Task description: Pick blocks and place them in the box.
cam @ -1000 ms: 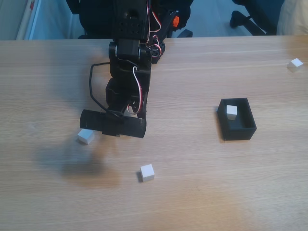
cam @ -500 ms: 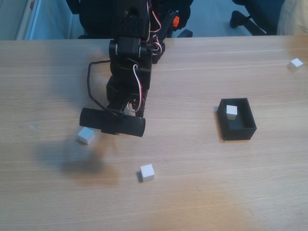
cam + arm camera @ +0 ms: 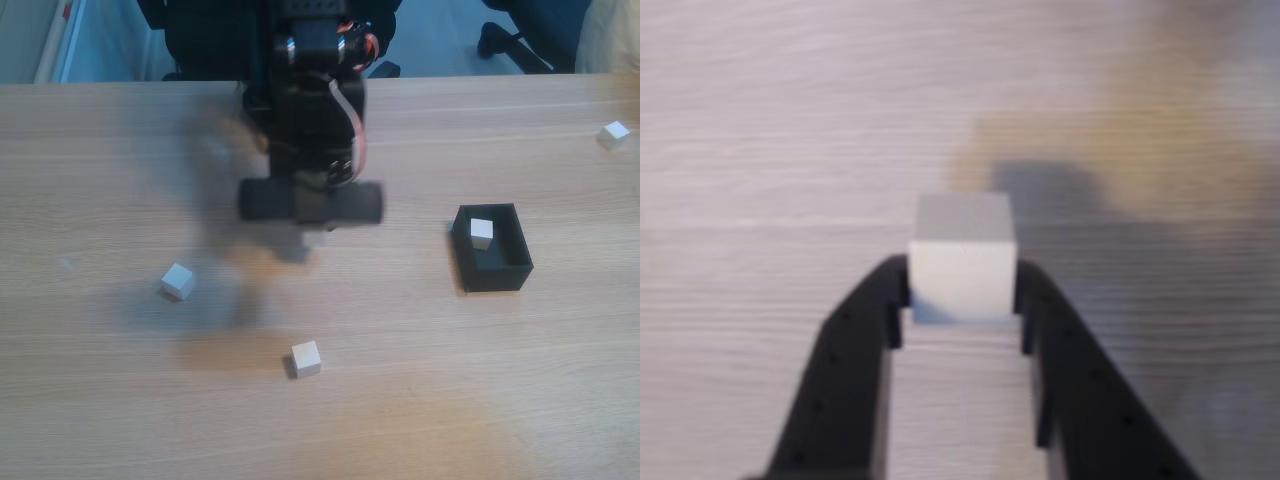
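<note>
In the wrist view my gripper (image 3: 962,285) is shut on a white block (image 3: 962,262), pinched between the two black fingers (image 3: 855,330) above the bare wood. The fixed view shows my arm (image 3: 312,110) blurred over the table's middle, left of the black box (image 3: 492,274). One block (image 3: 482,232) lies inside the box. Three more blocks rest on the table: one at the left (image 3: 177,281), one near the front (image 3: 306,358), one at the far right (image 3: 615,132). The fingers themselves are hidden under the wrist camera barrel (image 3: 311,201) in the fixed view.
The wooden table (image 3: 120,400) spreads wide around the arm. Black chair legs (image 3: 515,40) stand on the floor beyond the table's far edge. The arm's base and wires (image 3: 345,45) sit at the back centre.
The arm has risen and swung right from beside the left block to the table's middle, nearer the box. The loose blocks and the box have not moved.
</note>
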Motion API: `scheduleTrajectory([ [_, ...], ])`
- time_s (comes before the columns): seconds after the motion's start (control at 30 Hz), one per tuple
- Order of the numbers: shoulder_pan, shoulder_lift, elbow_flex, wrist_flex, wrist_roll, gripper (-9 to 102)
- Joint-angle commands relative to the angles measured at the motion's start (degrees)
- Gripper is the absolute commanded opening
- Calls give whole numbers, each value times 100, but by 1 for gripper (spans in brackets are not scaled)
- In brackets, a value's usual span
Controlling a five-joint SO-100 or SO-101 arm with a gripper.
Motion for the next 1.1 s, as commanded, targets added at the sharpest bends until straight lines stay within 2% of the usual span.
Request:
scheduleTrajectory([
  [0.0,-721,527,-413,220,255,0],
  [0.23,-2285,668,-949,343,1020,0],
  [0.47,-3182,-105,-1784,378,1485,0],
  [0.77,-3401,-1354,-2813,114,1740,0],
  [1.07,-3401,-1986,-3182,-193,1714,4],
])
